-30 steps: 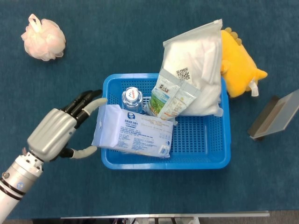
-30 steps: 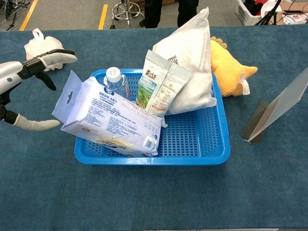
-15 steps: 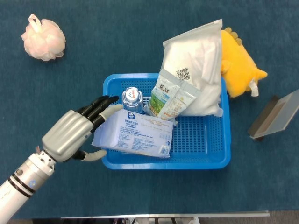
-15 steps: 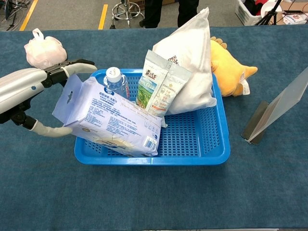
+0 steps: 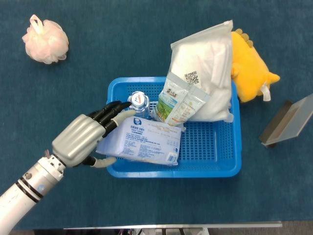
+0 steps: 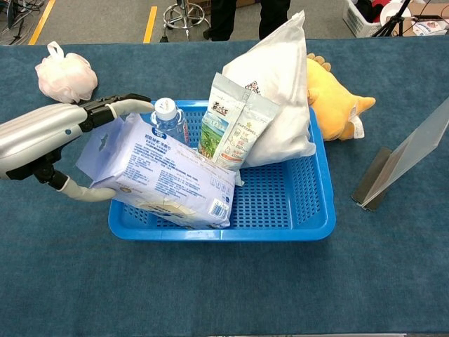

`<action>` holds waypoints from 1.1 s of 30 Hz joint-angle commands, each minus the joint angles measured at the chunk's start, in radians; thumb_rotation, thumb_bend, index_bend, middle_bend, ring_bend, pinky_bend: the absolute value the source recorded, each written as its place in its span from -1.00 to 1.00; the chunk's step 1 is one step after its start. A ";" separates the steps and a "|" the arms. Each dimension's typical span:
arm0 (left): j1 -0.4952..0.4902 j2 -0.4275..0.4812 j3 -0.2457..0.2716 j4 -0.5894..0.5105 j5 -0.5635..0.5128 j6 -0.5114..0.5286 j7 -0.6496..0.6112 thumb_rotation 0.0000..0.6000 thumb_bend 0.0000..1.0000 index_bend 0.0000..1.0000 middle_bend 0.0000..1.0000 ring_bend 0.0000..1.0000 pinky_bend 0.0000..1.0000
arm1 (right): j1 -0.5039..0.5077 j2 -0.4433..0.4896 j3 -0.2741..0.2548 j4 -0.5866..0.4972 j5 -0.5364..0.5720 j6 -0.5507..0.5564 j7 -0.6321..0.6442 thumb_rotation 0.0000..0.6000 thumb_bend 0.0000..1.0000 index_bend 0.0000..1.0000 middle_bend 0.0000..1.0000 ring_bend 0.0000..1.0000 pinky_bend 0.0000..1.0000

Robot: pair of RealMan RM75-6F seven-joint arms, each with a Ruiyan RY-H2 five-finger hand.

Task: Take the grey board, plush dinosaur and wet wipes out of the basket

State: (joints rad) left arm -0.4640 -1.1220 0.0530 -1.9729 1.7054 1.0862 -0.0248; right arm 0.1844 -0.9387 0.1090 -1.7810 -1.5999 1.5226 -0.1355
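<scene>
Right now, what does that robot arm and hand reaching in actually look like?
Only the left hand shows. Its back is a smooth silver-grey shell; the fingers are black with pale beige tips. The forearm is a glossy white tube with black rings and a small blue mark.

The worktop (image 5: 146, 29) is covered in dark blue cloth. A blue basket (image 5: 215, 166) sits on it near the middle. A pink puff (image 5: 45, 41) lies well apart at the far left corner. A yellow dinosaur (image 5: 249, 68) lies just beside the basket's far right corner, touching the white bag that leans out of it. The grey board (image 5: 288, 120) lies further right, apart from the basket.
</scene>
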 commanded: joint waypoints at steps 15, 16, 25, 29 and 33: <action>-0.013 -0.082 -0.011 0.063 0.033 0.056 -0.040 1.00 -0.63 -0.50 -0.79 -0.70 0.06 | -0.007 -0.010 -0.003 0.016 0.006 -0.008 0.019 1.00 -1.00 -0.54 -0.47 -0.56 -0.04; -0.012 -0.085 -0.010 0.064 0.032 0.057 -0.042 1.00 -0.63 -0.48 -0.76 -0.68 0.08 | -0.008 -0.010 -0.004 0.016 0.007 -0.008 0.020 1.00 -1.00 -0.54 -0.47 -0.56 -0.04; -0.012 -0.108 0.000 0.080 0.031 0.069 -0.064 1.00 -0.63 -0.29 -0.38 -0.38 0.28 | -0.009 -0.014 -0.005 0.023 0.008 -0.014 0.027 1.00 -1.00 -0.54 -0.47 -0.56 -0.04; -0.012 -0.116 0.004 0.086 0.031 0.073 -0.066 1.00 -0.63 -0.23 -0.26 -0.28 0.34 | -0.008 -0.017 -0.005 0.026 0.009 -0.018 0.031 1.00 -1.00 -0.54 -0.47 -0.56 -0.04; -0.011 -0.122 0.006 0.090 0.032 0.081 -0.066 1.00 -0.63 -0.15 -0.19 -0.22 0.40 | -0.007 -0.020 -0.005 0.028 0.009 -0.020 0.033 1.00 -1.00 -0.54 -0.47 -0.56 -0.04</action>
State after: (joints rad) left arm -0.4754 -1.2428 0.0586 -1.8837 1.7375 1.1656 -0.0911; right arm 0.1769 -0.9588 0.1041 -1.7525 -1.5905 1.5022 -0.1023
